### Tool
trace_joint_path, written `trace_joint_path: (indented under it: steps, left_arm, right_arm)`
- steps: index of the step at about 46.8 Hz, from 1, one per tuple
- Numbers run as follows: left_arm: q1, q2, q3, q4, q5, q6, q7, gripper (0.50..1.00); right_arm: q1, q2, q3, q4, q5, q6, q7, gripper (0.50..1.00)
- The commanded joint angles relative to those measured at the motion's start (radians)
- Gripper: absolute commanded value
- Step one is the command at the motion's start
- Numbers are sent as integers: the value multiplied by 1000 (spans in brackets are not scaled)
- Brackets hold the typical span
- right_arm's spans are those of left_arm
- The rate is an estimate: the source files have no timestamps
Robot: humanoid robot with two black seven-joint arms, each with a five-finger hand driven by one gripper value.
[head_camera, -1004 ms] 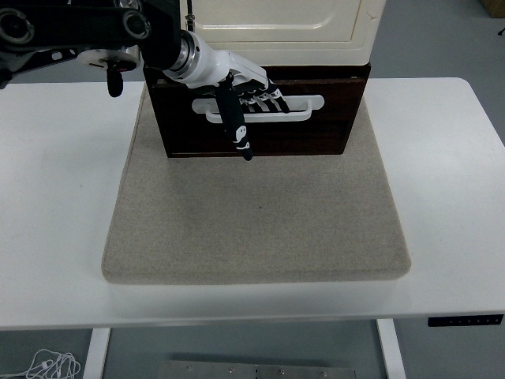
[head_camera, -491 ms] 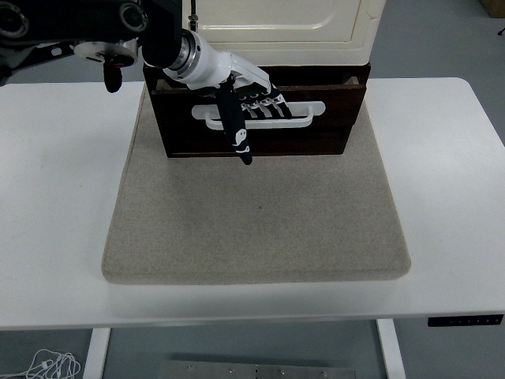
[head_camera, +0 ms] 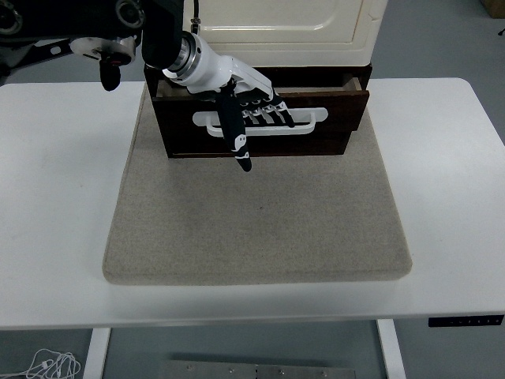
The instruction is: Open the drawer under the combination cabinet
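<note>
We see 1 drawer part-open | 1 handle | 1 left hand, fingers hooked around handle | 1 mat

I am viewing my left arm: black jointed housing, silver wrist ring, white-shelled left hand with black finger segments, white marks on the thumb.
</note>
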Motion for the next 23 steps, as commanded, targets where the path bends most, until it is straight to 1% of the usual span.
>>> trace_joint_path:
  steps: [1,23]
  left_arm:
    - [-2,2,-6,1,0,-12,0,1000]
    - [-2,13,-29,-1,-2,-74,0,1000]
  right_arm:
    - [0,0,0,0,0,0,0,928]
    - [0,0,0,0,0,0,0,928]
